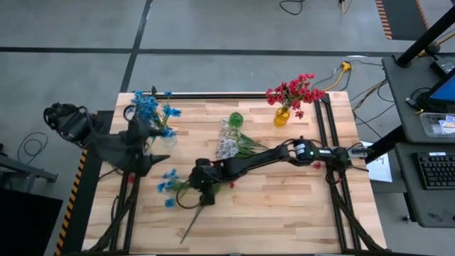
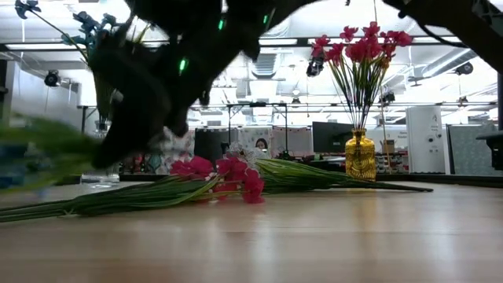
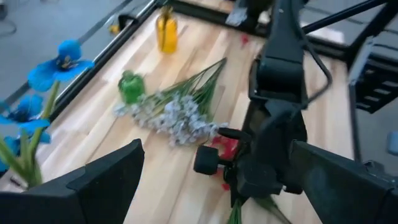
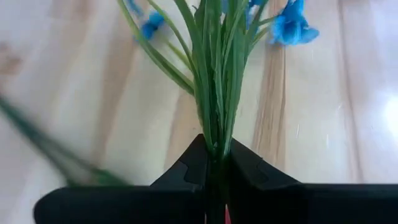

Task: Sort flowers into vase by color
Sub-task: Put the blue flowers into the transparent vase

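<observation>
Right wrist view | right gripper [image 4: 214, 165] pinches the blue flowers [image 4: 217, 68] by their stems, at 7 o'clock on the table [image 1: 284, 213] | left gripper [image 3: 211, 186] spread wide, moving at 9 o'clock | risk: thin stems slip from the pinch, or red flowers [image 2: 228, 174] lying alongside drag.

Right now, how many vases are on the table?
3: a yellow vase holding red flowers at the far right, a green vase mid-table, and possibly a clear one beneath the blue flowers, far left.

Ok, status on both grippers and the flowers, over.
Right gripper shut on blue spray mid-table. Left gripper open, moving by blue vase bunch. White spray lies close behind the grasp.
</observation>
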